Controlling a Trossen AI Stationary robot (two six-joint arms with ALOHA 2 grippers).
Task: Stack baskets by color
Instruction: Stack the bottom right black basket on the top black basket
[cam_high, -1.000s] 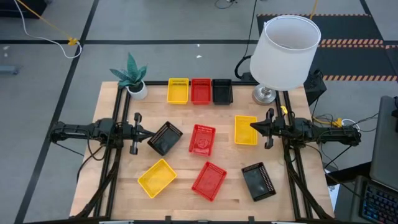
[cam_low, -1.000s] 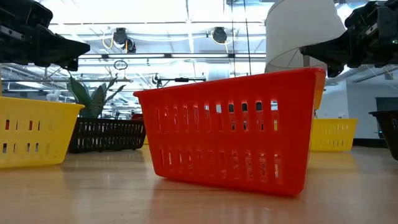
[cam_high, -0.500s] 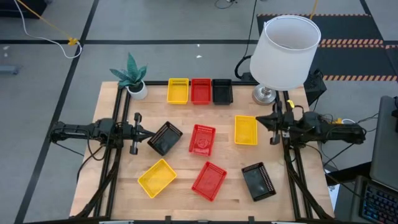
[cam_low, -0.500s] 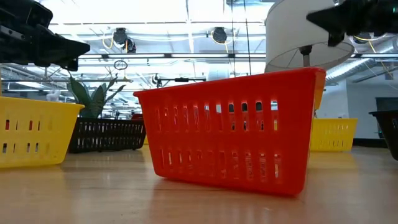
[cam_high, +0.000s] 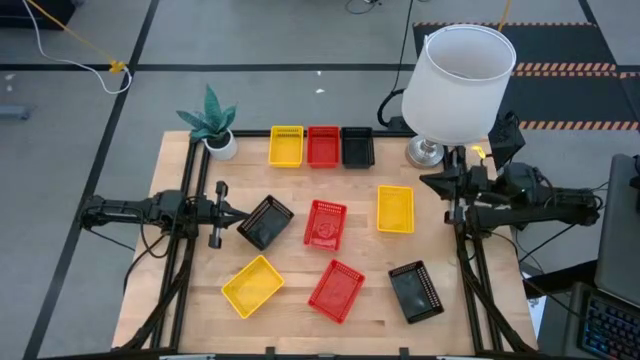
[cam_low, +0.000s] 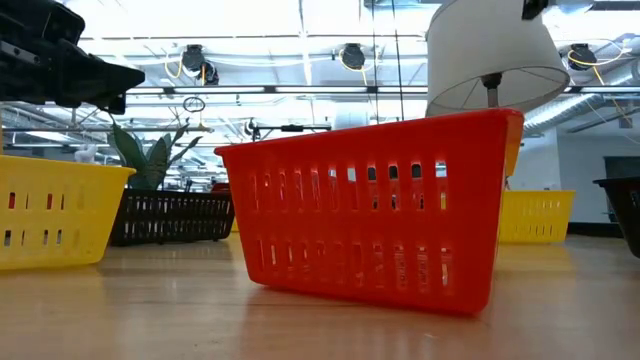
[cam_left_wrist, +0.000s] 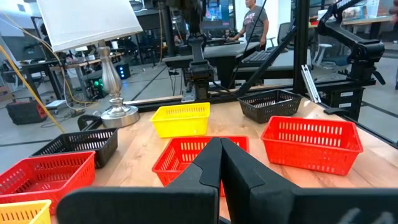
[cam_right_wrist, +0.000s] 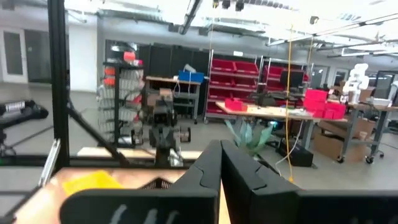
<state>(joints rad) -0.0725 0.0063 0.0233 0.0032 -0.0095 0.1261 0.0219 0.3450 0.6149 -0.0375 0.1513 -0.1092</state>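
Nine baskets on the table (cam_high: 180, 300), none stacked yet, so the task looks barely begun. Nearest edge, 7 to 5 o'clock: yellow basket (cam_high: 252, 285), red basket (cam_high: 336, 290), black basket (cam_high: 415, 291), all loose and skewed. Mid table: tilted black basket (cam_high: 266, 221) at 9 o'clock, just ahead of the left gripper (cam_high: 240, 214); centre red basket (cam_high: 325, 223); yellow basket at 3 o'clock (cam_high: 395, 209). Far edge, 12 o'clock: neat row of yellow (cam_high: 286, 145), red (cam_high: 323, 146), black (cam_high: 357, 147). Change: right gripper (cam_high: 428, 182) has pulled back off the 3 o'clock yellow basket and risen toward the lamp (cam_high: 458, 75); nothing picked, baskets unmoved. Both claws closed and empty. Left arm stays stretched level from 9 o'clock; right arm sits raised, folded at 3 o'clock. Plant pot (cam_high: 221, 146) far, 11 o'clock.
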